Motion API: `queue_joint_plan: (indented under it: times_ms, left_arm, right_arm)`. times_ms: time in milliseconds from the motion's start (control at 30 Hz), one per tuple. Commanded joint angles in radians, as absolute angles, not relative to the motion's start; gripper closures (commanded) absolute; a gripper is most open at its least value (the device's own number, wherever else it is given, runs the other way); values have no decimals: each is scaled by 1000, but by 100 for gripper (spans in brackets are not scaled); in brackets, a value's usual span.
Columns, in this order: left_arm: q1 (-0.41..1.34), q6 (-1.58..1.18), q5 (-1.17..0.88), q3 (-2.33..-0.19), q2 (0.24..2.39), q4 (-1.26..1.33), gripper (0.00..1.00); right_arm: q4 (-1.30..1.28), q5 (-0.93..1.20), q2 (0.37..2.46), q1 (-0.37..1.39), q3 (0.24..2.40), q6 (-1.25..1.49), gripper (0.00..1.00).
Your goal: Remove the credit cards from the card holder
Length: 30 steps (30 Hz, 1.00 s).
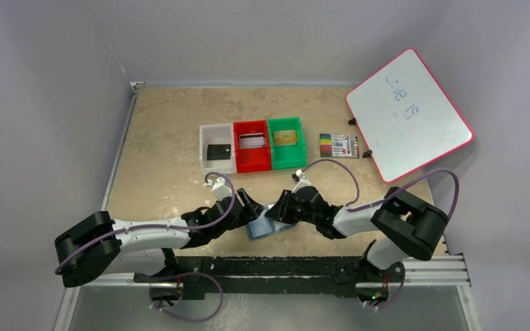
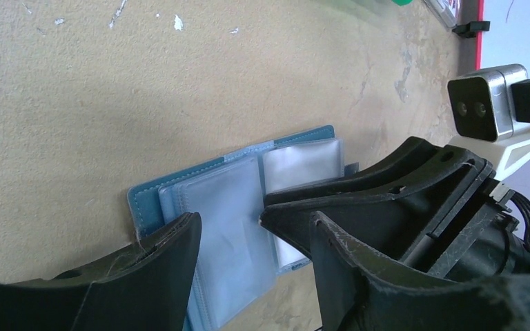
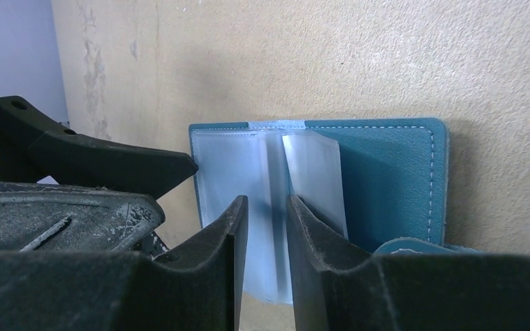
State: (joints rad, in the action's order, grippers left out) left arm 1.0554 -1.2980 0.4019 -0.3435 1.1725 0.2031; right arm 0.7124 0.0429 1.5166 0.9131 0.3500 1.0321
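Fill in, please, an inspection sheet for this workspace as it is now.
Surface: tan table, scuffed, white flecks.
Job's things: holder lies open, no card seen in its pockets; black card in white bin, grey card in red bin, gold card in green bin.
Clutter: markers, whiteboard.
Grippers: left gripper open over holder; right gripper narrow about a pocket leaf, grip unclear.
Cables: purple cables, in loose loops.
Surroundings: grey walls.
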Motion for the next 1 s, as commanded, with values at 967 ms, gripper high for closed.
queue_joint_plan:
  times_ms: [967]
  left_arm:
    - [1068, -1293, 375, -425, 1218, 256, 49]
  right_arm:
    - [667, 56, 1519, 917, 316, 1016, 61]
